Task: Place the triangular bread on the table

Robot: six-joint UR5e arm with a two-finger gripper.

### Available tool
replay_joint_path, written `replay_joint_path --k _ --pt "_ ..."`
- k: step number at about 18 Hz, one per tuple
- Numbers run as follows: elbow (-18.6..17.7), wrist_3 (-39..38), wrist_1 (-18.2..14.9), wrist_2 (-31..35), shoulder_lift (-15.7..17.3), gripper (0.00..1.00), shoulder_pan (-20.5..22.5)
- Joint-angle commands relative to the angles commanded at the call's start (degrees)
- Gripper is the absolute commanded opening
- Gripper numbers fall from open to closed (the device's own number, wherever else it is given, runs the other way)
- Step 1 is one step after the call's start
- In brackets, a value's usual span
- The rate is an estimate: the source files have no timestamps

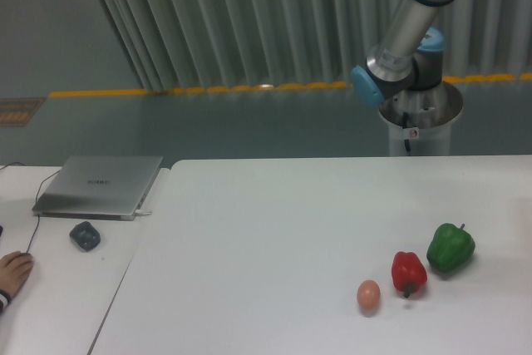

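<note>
The fingers are out of frame, so their state is unknown, and the triangular bread is nowhere visible. Bread is likely light and soft; grip its crust edges gently above the table (274, 230).

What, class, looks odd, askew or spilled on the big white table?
Nothing stands out. The egg, red pepper and green pepper sit intact on the table. No triangular bread is in view.

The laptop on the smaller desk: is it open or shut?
Shut. The laptop lies flat, its silver lid down, no screen or keyboard showing, beside a dark mouse.
</note>
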Motion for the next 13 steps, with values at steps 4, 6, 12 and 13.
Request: replay_joint_path --k 4,6,12,13 --pt "0.0 -0.1 -0.1 0.1 -0.2 1.00 0.1" --pt "0.0 -0.2 -0.1 0.2 -0.3 1.00 0.0" --pt "0.1 -0.3 -0.1 1.6 -0.9 1.00 0.0" --pt "0.0 -0.3 -0.1 1.6 -0.8 1.00 0.0"
